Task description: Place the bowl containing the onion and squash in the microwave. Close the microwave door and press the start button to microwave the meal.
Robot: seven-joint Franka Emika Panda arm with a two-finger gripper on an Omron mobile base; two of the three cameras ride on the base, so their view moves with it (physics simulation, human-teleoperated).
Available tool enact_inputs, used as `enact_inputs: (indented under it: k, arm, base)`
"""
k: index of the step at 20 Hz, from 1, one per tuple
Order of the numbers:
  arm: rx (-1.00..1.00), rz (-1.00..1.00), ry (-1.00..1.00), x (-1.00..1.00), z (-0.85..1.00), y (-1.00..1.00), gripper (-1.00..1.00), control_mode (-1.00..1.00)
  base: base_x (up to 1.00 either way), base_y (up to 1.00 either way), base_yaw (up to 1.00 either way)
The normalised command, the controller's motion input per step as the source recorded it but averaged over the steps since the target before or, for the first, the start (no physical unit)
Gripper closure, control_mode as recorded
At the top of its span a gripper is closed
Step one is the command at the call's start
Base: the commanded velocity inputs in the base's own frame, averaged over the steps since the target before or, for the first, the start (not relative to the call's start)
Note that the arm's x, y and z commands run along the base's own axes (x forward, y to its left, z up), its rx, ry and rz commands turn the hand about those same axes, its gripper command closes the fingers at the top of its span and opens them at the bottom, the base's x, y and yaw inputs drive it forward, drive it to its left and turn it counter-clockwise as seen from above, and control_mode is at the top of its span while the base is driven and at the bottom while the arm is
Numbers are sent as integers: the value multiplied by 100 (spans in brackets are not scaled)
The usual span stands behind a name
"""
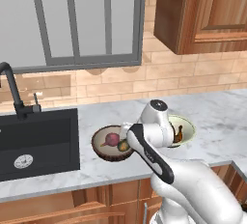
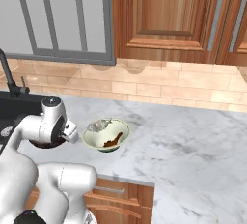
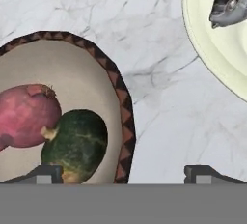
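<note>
1. Clearly the first step is in hand: getting hold of the bowl (image 3: 72,112) before it can go anywhere. The tool (image 3: 123,174) hovers above the bowl's right rim, its two tips spread fully apart and clamped on nothing, one tip over the bowl's inside and the other over bare marble.
2. The bowl sits on the bench (image 1: 212,117), just right of the black sink (image 1: 38,143) and near the front edge. Inside it the onion (image 3: 26,117) and the squash (image 3: 77,143) lie touching, the onion to the left in the hand view.
3. The next move, as I judge it, calls for a straight descent so the rim passes between the tips, then a firm close on the wall. The squash lies close to that rim, so the inner tip has little room; a nudge could roll the vegetables.
4. A pale cream-green bowl (image 2: 106,133) stands just right of the brown one, apart from it, holding something dark and something grey that I cannot identify. It is not the target.
5. The bench is white-grey veined marble over wooden cabinet fronts. Behind runs a tan tiled wall with a grey-framed window (image 1: 72,20) above the sink, a black tap (image 1: 12,90) at far left, and wooden wall cupboards (image 2: 173,15) to the right.
</note>
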Motion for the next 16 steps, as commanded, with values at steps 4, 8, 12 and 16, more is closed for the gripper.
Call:
enact_inputs:
  k: [4,8,12,16]
  arm:
    - [0,0,3,31,-30,0,-100,-100]
    - [0,0,2,22,-34,1,-100,-100]
    - [0,0,1,20,-31,4,-100,-100]
    - [0,0,0,7,-42,13,-100,-100]
  base:
    - [0,0,0]
    - [0,0,0]
    - [0,0,0]
    - [0,0,0]
